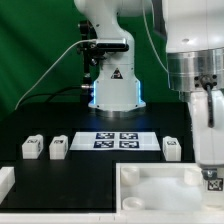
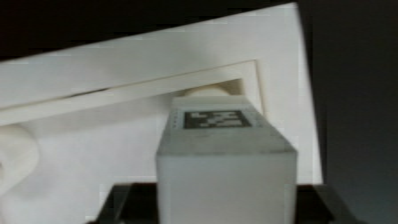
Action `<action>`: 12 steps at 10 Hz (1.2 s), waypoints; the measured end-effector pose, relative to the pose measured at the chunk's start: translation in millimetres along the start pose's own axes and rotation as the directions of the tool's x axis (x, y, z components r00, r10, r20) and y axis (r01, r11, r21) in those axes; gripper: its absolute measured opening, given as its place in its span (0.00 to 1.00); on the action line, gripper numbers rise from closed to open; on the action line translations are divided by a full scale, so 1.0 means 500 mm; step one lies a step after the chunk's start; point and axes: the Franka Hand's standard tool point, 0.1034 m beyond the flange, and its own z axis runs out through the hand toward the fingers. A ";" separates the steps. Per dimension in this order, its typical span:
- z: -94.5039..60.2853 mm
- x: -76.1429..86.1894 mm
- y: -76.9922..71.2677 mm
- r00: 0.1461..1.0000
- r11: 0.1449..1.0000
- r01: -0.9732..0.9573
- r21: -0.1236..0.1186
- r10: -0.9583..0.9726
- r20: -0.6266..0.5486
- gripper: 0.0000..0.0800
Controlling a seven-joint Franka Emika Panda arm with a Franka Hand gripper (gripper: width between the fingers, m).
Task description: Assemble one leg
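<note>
My gripper is shut on one leg, a white blocky peg with a black-and-white tag, and holds it upright over the near right corner of the large white square board. In the wrist view the leg fills the middle between my dark fingers, its far end at a raised corner socket of the board. I cannot tell whether the leg touches the socket. Three more legs lie on the black table: two at the exterior view's left, one at its right.
The marker board lies on the table in front of the arm's base. A white block shows at the exterior view's left edge. Green curtain behind.
</note>
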 end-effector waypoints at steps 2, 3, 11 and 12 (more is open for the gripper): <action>0.001 -0.001 0.004 0.995 0.995 0.100 -0.013 -0.100 -0.003 0.65; 0.000 -0.006 0.012 0.976 0.974 0.220 -0.046 -0.220 0.008 0.78; -0.001 -0.012 -0.019 0.044 0.040 0.992 -0.117 -0.999 0.026 0.81; 0.001 -0.012 -0.017 0.034 0.030 0.993 -0.115 -0.999 0.029 0.81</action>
